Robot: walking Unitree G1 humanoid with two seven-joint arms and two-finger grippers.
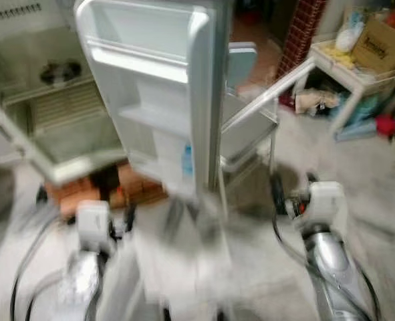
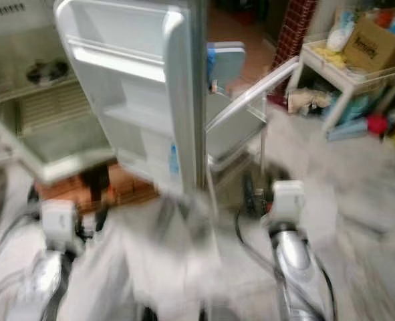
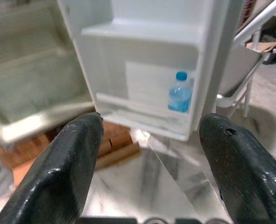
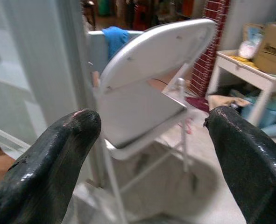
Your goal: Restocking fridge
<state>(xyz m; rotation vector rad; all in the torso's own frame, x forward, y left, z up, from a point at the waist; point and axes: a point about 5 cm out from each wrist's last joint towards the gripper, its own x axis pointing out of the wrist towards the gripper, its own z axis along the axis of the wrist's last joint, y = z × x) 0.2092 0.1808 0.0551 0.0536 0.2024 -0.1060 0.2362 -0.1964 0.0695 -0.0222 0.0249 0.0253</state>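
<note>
Pale marble-tiled floor (image 1: 377,200) lies under the open fridge door (image 1: 157,93), where a light, slippery, likely crushable water bottle (image 3: 180,93) stands on the lowest shelf, best gripped mid-body; left gripper (image 3: 147,154) and right gripper (image 4: 152,144) both gape empty.

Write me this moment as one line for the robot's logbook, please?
fridge door: open | water bottle: upright on bottom door shelf | left gripper: open, empty | right gripper: open, empty, facing folding chair
</note>
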